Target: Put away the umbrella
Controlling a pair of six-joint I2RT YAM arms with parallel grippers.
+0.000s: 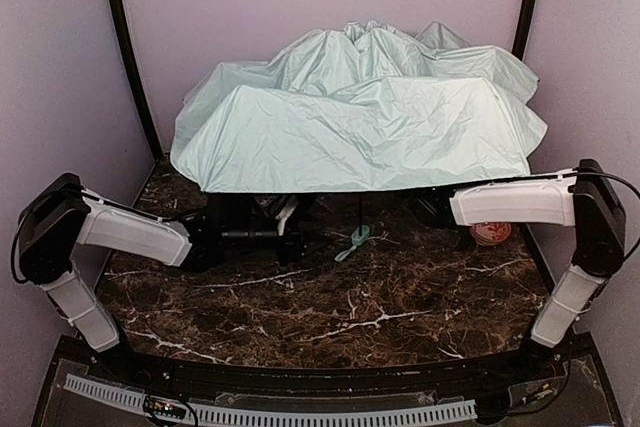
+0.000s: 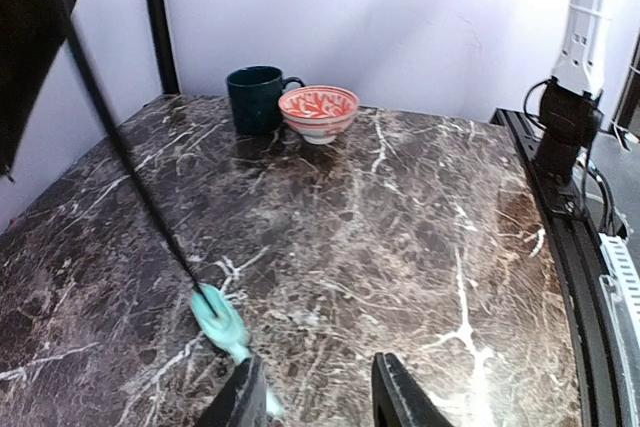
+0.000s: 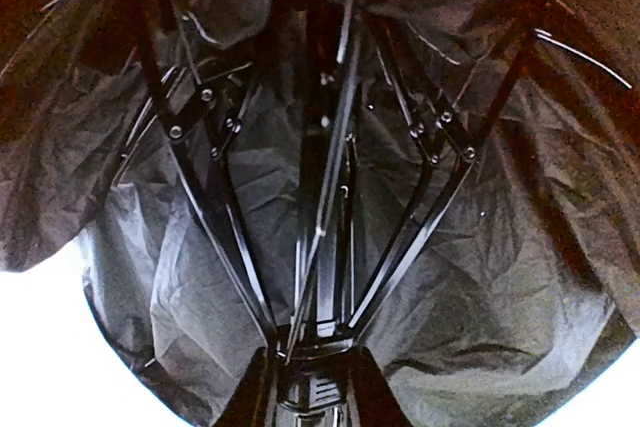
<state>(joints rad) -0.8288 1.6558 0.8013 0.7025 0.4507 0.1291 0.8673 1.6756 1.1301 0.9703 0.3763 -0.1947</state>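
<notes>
Mint-green crinkled dome of umbrella [image 1: 360, 127] over dark, white-veined marble table [image 1: 350, 312]

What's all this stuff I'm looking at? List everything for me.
mint-green folding umbrella: one, pale mint canopy with black ribs underneath, open across the back of the table.
dark green ceramic cup: one, dark green, right side of the table by the wall.
orange-and-white patterned bowl: one, orange on white, right beside the cup.
brown marble table: one, dark brown with white veins, under everything.
left claw: one, black, open and holding nothing, near the umbrella's mint handle.
right claw: one, black, under the canopy, closed on the umbrella's black hub.
</notes>
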